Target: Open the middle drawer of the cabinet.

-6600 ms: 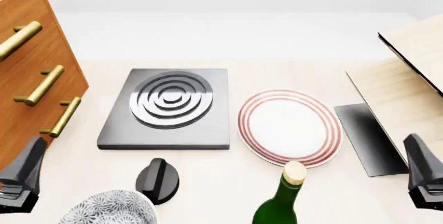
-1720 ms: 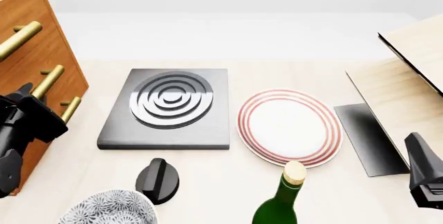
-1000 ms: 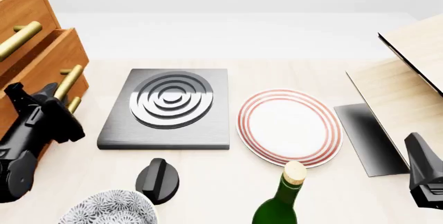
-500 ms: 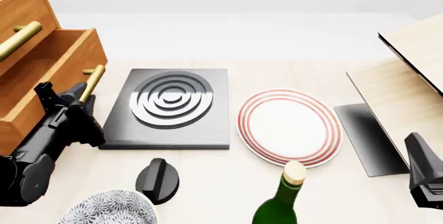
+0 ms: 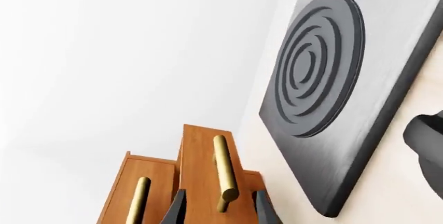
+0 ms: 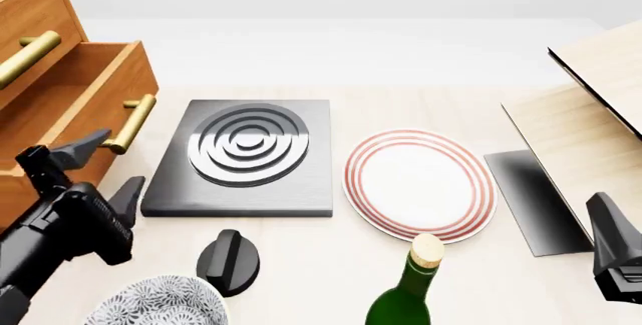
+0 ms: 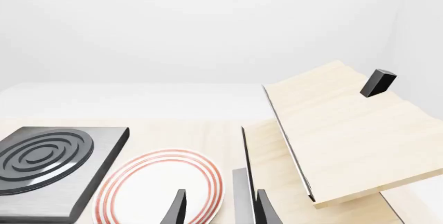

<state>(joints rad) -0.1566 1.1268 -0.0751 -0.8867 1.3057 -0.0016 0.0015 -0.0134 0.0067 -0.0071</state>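
The cabinet stands at the far left, orange-brown with brass bar handles. Its middle drawer is pulled out toward the cooktop, and its inside shows. The drawer's brass handle is free. My left gripper is open, just in front of and below that handle, not touching it. In the left wrist view the handle lies beyond the open gripper, and another drawer's handle sits beside it. My right gripper is open and empty at the near right; it also shows in the right wrist view.
A black cooktop lies right beside the open drawer. A red-rimmed plate, a green bottle, a black knob and a patterned bowl lie nearer. Pale slanted boards and a dark sheet are at the right.
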